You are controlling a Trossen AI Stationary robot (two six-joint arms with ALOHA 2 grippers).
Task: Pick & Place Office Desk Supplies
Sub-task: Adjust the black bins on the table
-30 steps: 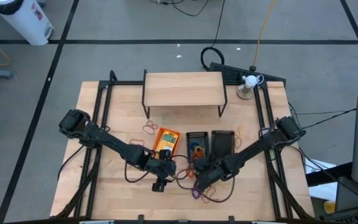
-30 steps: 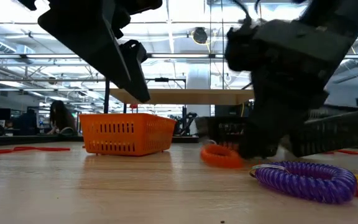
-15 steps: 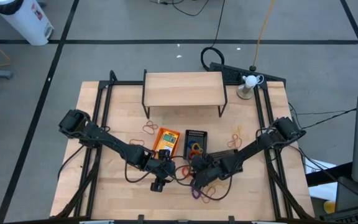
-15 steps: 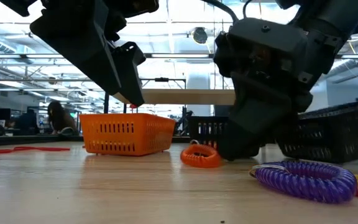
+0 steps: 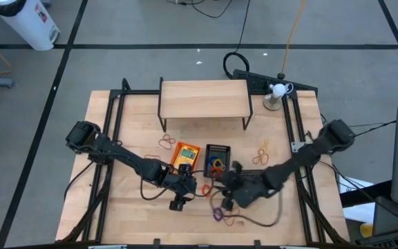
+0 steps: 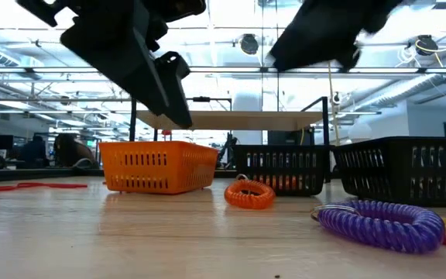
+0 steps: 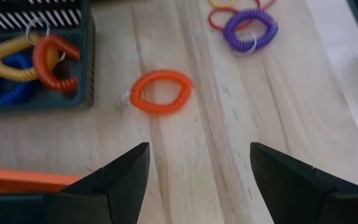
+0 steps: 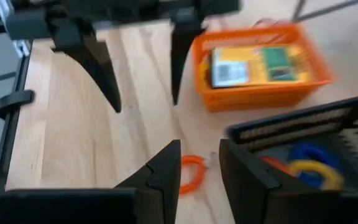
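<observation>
Down on the pale wood-grain table (image 5: 126, 214), some loops are springy coils and others flat bands. An orange coil (image 7: 161, 92) lies alone on bare wood at the middle of the left wrist picture, just beside the corner of a black mesh tray (image 7: 87, 62) at upper left, which holds blue, yellow and red coils. A purple coil (image 7: 250, 28) sits at the top right, touching red and yellow loops.

The left gripper (image 7: 197, 180) hangs above the table with its dark wedge-shaped fingers spread wide and nothing between them.

The right gripper (image 8: 199, 167) shows blunt fingers parted by a narrow gap, empty. Its own view looks across to the slotted orange tray (image 8: 261, 93) at upper right, where a yellow multimeter with a grey-green display lies inside.

From overhead the coils shrink to specks. The low view shows the purple coil's ribbed turns at lower right and a second black mesh tray (image 6: 405, 169) at the right edge; whether that one holds anything I can't tell from there.
</observation>
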